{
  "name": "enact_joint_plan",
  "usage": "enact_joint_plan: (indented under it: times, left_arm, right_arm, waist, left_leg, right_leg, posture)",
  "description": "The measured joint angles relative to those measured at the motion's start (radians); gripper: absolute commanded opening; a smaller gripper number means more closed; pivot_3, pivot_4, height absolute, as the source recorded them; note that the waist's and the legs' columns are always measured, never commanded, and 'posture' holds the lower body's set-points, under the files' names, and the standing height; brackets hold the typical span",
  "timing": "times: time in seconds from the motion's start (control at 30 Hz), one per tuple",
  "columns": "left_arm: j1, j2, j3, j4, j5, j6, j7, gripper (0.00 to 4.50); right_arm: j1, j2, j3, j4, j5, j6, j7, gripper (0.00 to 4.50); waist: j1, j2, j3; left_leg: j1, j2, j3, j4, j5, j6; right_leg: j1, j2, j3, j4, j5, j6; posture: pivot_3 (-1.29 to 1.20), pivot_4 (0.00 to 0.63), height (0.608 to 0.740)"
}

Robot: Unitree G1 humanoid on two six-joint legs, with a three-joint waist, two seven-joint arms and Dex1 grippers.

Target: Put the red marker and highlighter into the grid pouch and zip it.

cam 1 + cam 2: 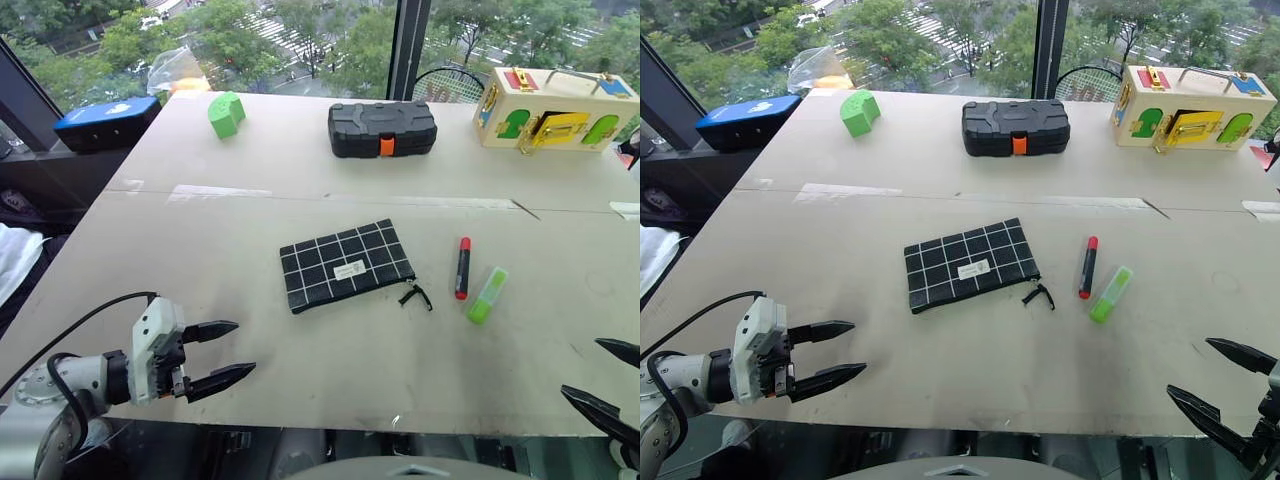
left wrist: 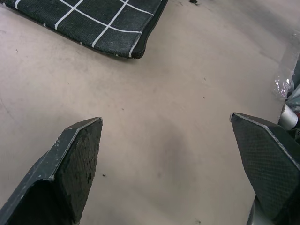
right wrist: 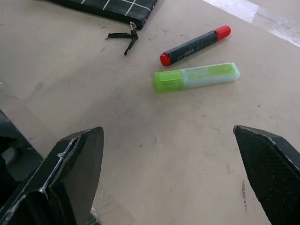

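My right hand [image 1: 1220,385] hangs wide open and empty at the bench's [image 1: 300,350] near edge, nearer than my open, empty left hand [image 1: 222,355]. The red marker [image 1: 462,267] and highlighter [image 1: 488,294] lie ahead, side by side, long axes pointing away, just right of the grid pouch [image 1: 345,264].
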Motion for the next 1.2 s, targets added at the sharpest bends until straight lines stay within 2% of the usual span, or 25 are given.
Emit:
enact_joint_plan:
  times: [0.07, 0.17, 0.23, 0.33, 0.37, 0.4, 0.47, 0.6, 0.73, 0.87, 0.97, 1.03, 1.1, 1.17, 1.2]
  left_arm:
    - [-0.007, -0.001, -0.001, 0.0, 0.001, 0.0, 0.002, 4.44]
    - [-0.149, -0.07, -0.025, 0.005, -0.02, 0.044, 0.107, 4.44]
    - [-0.192, -0.098, -0.061, 0.009, 0.045, -0.017, 0.161, 4.44]
    - [-0.204, -0.097, -0.11, 0.052, 0.18, -0.204, 0.171, 4.44]
    - [-0.221, -0.084, -0.165, 0.154, 0.341, -0.463, 0.17, 4.44]
    - [-0.223, -0.083, -0.168, 0.164, 0.354, -0.483, 0.171, 4.44]
    - [-0.268, -0.071, -0.213, 0.287, 0.499, -0.747, 0.199, 4.44]
    - [-0.34, -0.07, -0.264, 0.428, 0.638, -1.038, 0.285, 4.44]
    - [-0.409, -0.094, -0.313, 0.498, 0.744, -1.156, 0.387, 4.44]
    - [-0.505, -0.143, -0.38, 0.539, 0.848, -1.17, 0.486, 4.44]
    - [-0.553, -0.158, -0.426, 0.566, 0.863, -1.167, 0.508, 4.44]
    - [-0.577, -0.165, -0.449, 0.58, 0.862, -1.162, 0.504, 3.93]
    - [-0.606, -0.178, -0.487, 0.592, 0.86, -1.146, 0.492, 3.19]
    - [-0.624, -0.185, -0.526, 0.606, 0.851, -1.144, 0.481, 2.2]
    - [-0.63, -0.187, -0.537, 0.61, 0.85, -1.143, 0.477, 1.91]
  right_arm:
    - [0.0, 0.0, 0.001, 0.001, -0.004, -0.008, -0.001, 4.5]
    - [-0.07, 0.03, 0.048, -0.034, 0.01, -0.03, -0.064, 4.5]
    - [-0.103, 0.042, 0.086, -0.108, 0.099, -0.022, -0.102, 4.5]
    - [-0.103, 0.036, 0.118, -0.17, 0.169, -0.007, -0.109, 4.5]
    - [-0.105, -0.011, 0.16, -0.222, 0.204, 0.008, -0.102, 4.5]
    - [-0.106, -0.015, 0.165, -0.226, 0.205, 0.009, -0.102, 4.5]
    - [-0.109, -0.056, 0.205, -0.247, 0.198, 0.011, -0.095, 4.5]
    - [-0.111, -0.068, 0.228, -0.255, 0.197, 0.009, -0.104, 4.5]
    - [-0.077, -0.069, 0.231, -0.255, 0.197, 0.004, -0.088, 4.5]
    - [-0.073, -0.079, 0.237, -0.286, 0.202, 0.004, -0.091, 4.5]
    - [-0.084, -0.095, 0.239, -0.299, 0.211, 0.011, -0.111, 4.5]
    - [-0.094, -0.107, 0.245, -0.303, 0.215, 0.013, -0.123, 4.5]
    - [-0.111, -0.119, 0.253, -0.311, 0.22, 0.014, -0.135, 4.5]
    - [-0.129, -0.13, 0.263, -0.311, 0.221, 0.016, -0.15, 4.5]
    - [-0.134, -0.132, 0.268, -0.311, 0.221, 0.017, -0.153, 4.5]
  waist:
    - [0.0, 0.0, 0.0]
    - [0.003, 0.0, 0.0]
    - [0.0, 0.0, -0.001]
    - [-0.002, -0.002, -0.002]
    - [0.0, -0.002, -0.002]
    - [0.001, -0.002, -0.002]
    - [0.004, -0.002, -0.002]
    - [0.012, -0.005, -0.004]
    - [0.027, 0.0, -0.006]
    - [0.036, 0.002, -0.008]
    - [0.035, 0.0, -0.01]
    - [0.036, 0.0, -0.01]
    - [0.038, 0.0, -0.011]
    - [0.036, -0.002, -0.011]
    - [0.036, -0.002, -0.012]
  left_leg:
    - [0.0, 0.0, 0.0, 0.0, 0.0, 0.0]
    - [-0.001, -0.001, -0.002, 0.002, 0.0, 0.0]
    - [0.0, -0.001, -0.002, 0.003, 0.0, 0.0]
    - [0.001, -0.001, -0.002, 0.003, 0.0, 0.0]
    - [0.0, -0.001, -0.001, 0.002, 0.0, 0.0]
    - [0.0, -0.001, -0.001, 0.002, 0.0, 0.0]
    - [0.0, -0.001, -0.002, 0.002, 0.0, 0.0]
    - [-0.001, -0.002, -0.002, 0.003, -0.001, 0.002]
    - [0.0, -0.003, -0.002, 0.004, 0.0, 0.002]
    - [0.0, -0.004, -0.002, 0.005, 0.001, 0.005]
    - [0.0, -0.004, -0.003, 0.005, 0.002, 0.006]
    - [0.0, -0.005, -0.003, 0.005, 0.002, 0.007]
    - [0.0, -0.006, -0.003, 0.005, 0.002, 0.007]
    - [0.0, -0.006, -0.003, 0.005, 0.002, 0.008]
    - [0.0, -0.006, -0.003, 0.005, 0.002, 0.008]
  right_leg:
    - [0.0, 0.0, -0.001, 0.0, 0.0, 0.0]
    - [0.001, 0.0, -0.001, 0.0, 0.0, 0.0]
    - [0.002, 0.0, -0.001, 0.001, 0.0, 0.0]
    - [0.002, 0.001, -0.001, 0.001, 0.0, 0.0]
    - [0.002, 0.001, -0.001, 0.001, 0.002, -0.003]
    - [0.002, 0.001, -0.001, 0.001, 0.002, -0.004]
    - [0.002, 0.0, -0.002, 0.0, 0.002, -0.004]
    - [0.002, -0.001, -0.002, 0.0, 0.002, -0.003]
    - [0.003, -0.002, -0.002, 0.0, 0.0, 0.0]
    - [0.004, -0.003, -0.003, 0.002, 0.001, 0.001]
    - [0.004, -0.002, -0.003, 0.002, 0.001, 0.001]
    - [0.004, -0.002, -0.003, 0.002, 0.001, 0.001]
    - [0.004, -0.001, -0.004, 0.002, 0.001, 0.001]
    - [0.004, 0.0, -0.004, 0.002, 0.001, 0.001]
    - [0.004, 0.0, -0.004, 0.002, 0.001, 0.001]
  posture:
    - [0.0, 0.15, 0.74]
    - [0.0, 0.15, 0.74]
    - [0.0, 0.15, 0.74]
    - [0.0, 0.15, 0.74]
    - [0.0, 0.15, 0.74]
    - [0.0, 0.15, 0.74]
    - [0.0, 0.15, 0.74]
    - [0.0, 0.15, 0.74]
    - [0.0, 0.15, 0.74]
    - [0.0, 0.15, 0.74]
    - [0.0, 0.15, 0.74]
    - [0.0, 0.15, 0.74]
    - [0.0, 0.15, 0.74]
    - [0.0, 0.15, 0.74]
    - [0.0, 0.15, 0.74]
